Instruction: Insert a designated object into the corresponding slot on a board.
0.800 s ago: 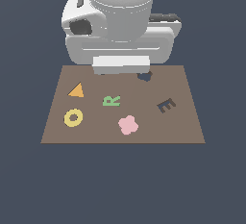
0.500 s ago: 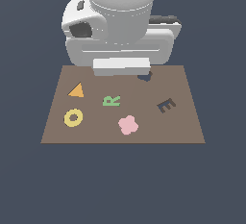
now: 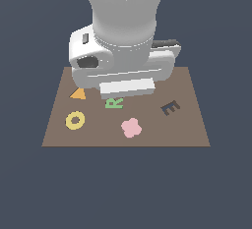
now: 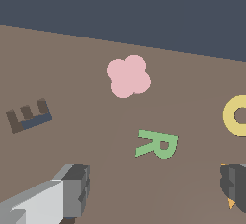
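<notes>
The pale-pink flower-shaped piece [image 3: 131, 128] lies flat on the brown board [image 3: 192, 129], near its front edge; it also shows in the wrist view [image 4: 128, 76]. My gripper [image 4: 153, 185] is open and empty, its two fingers [image 4: 72, 189] spread wide above the board by the green letter R [image 4: 157, 144], short of the pink piece. In the exterior view the arm's white hand [image 3: 127, 88] hangs over the back half of the board and hides the fingers. The dark navy flower-shaped slot is hidden behind the arm.
On the board lie a yellow ring [image 3: 75, 120], an orange triangle [image 3: 78, 94], the green R [image 3: 114, 103] and a dark letter E cutout [image 3: 170, 107]. The E [image 4: 29, 116] and ring [image 4: 236, 115] also show in the wrist view.
The arm has moved forward over the board toward the R and the pink piece. It now covers the dark slot, which showed at the board's far edge before.
</notes>
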